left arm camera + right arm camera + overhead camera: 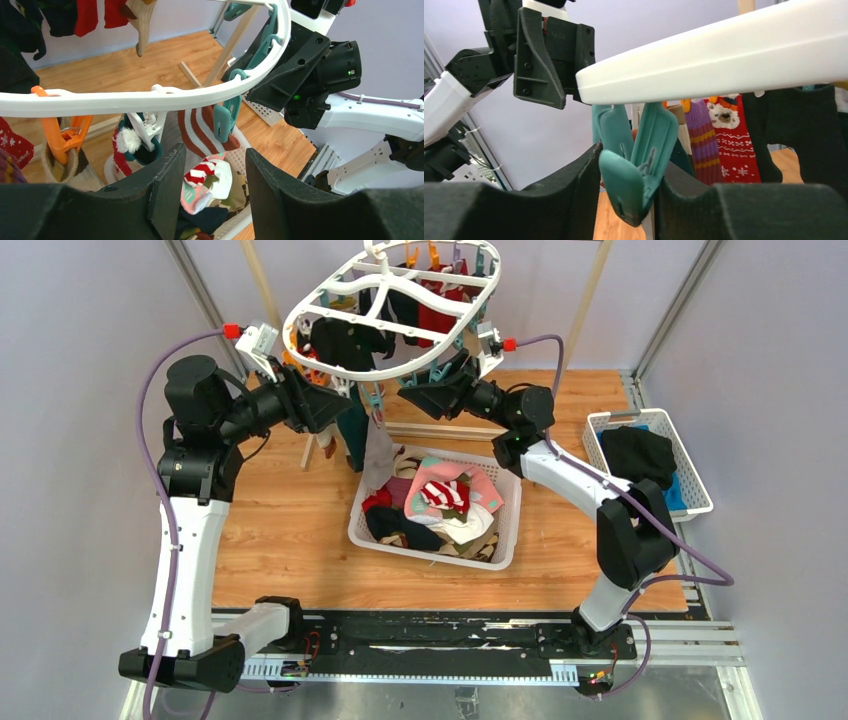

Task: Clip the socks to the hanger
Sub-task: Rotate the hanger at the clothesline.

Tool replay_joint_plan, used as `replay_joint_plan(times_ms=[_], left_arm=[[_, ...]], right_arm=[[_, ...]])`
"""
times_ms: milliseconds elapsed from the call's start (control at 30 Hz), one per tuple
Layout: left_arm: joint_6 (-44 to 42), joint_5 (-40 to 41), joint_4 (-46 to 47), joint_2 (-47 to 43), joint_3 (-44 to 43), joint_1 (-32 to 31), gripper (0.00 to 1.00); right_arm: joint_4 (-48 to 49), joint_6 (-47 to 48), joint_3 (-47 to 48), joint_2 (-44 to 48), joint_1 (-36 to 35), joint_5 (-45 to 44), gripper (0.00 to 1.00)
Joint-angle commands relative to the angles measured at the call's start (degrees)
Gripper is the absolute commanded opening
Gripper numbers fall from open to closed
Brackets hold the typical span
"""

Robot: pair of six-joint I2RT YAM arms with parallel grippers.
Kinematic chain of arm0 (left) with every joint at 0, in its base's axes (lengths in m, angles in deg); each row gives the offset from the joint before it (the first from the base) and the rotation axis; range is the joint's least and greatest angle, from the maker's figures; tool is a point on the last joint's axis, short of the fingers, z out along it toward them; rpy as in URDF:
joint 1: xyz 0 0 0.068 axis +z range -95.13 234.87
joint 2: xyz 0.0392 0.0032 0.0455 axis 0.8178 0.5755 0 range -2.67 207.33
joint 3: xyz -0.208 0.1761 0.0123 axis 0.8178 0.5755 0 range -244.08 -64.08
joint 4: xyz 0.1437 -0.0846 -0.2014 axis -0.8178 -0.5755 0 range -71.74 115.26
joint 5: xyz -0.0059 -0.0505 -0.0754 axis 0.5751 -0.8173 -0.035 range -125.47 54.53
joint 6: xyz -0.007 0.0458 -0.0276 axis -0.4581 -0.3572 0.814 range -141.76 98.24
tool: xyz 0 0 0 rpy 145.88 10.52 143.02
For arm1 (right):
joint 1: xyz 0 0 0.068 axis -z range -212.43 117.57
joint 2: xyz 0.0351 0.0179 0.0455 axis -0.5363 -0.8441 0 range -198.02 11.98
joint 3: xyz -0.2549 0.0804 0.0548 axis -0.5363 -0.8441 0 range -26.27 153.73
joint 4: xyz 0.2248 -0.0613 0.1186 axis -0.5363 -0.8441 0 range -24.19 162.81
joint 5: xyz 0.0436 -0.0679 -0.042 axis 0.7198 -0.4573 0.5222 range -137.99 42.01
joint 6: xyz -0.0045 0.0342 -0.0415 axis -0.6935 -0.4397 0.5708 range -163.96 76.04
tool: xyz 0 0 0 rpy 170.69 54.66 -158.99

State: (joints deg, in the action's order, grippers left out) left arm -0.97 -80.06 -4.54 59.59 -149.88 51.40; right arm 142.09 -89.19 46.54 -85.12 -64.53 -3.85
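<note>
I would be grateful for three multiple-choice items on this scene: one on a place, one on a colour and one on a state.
1. Where is the basket of socks? A. On the table, below the hanger. B. Hung from a hook. C. On a shelf.
2. What colour is the clothespin that the right gripper squeezes? A. Orange. B. Teal. C. White.
3. How is the left gripper? A. Shut on a sock. B. Shut on a peg. C. Open, holding nothing.
Key: 1 A, the top view shows it there; 2 B, plainly teal in the right wrist view; 3 C, its fingers stand apart with nothing between.
</note>
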Motion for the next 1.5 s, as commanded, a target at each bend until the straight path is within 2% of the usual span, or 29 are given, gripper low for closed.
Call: replay_joint_plan(times_ms=[0,167,300,467,633,767,933,1200,1467], left_arm=[[-0.93,-0.84,-0.55,-1.01,-0.45,-0.23,0.52],[-0.86,-0.68,-0.61,-1.06,-0.68,-0.25,0.52],[-0.52,-0.83,-0.87,-1.31,-1.01,-0.22,0.52],[-0.34,-0.94,-1.97,-1.6,-2.0,-0.22,0.52],[-0.56,-0.49,-3.03,-1.92,-2.45,-0.16,0.53],[-0.06,0.21,-3.31,-2.37,-2.64,-0.14,0.56],[3.53,0.18,-2.02,-3.38,-2.53,-0.15,0.64],[7.15,4.48,-1.12,-4.02,-3.09,-0.15,0.68],[9.24,6.42,-0.26,-3.83,-3.02,-0.23,0.7]], right_arm=[[4.33,-1.99,1.95,0.14,0.43,2.44,0.34],[4.45,-2.0,1.32,0.8,0.18,2.23,0.26],[0.62,1.76,0.92,2.47,-1.15,0.79,0.21],[-9.63,12.6,-0.17,6.37,-5.07,-4.1,0.0],[-16.76,20.1,0.0,8.3,-9.09,-9.23,0.0],[-17.68,21.86,-0.22,8.38,-11.32,-14.46,0.0],[-18.07,25.21,0.42,7.38,-14.83,-21.96,0.0],[-20.48,31.82,4.27,4.45,-19.71,-33.95,0.0],[-21.56,34.99,7.47,1.45,-22.58,-37.99,0.0]])
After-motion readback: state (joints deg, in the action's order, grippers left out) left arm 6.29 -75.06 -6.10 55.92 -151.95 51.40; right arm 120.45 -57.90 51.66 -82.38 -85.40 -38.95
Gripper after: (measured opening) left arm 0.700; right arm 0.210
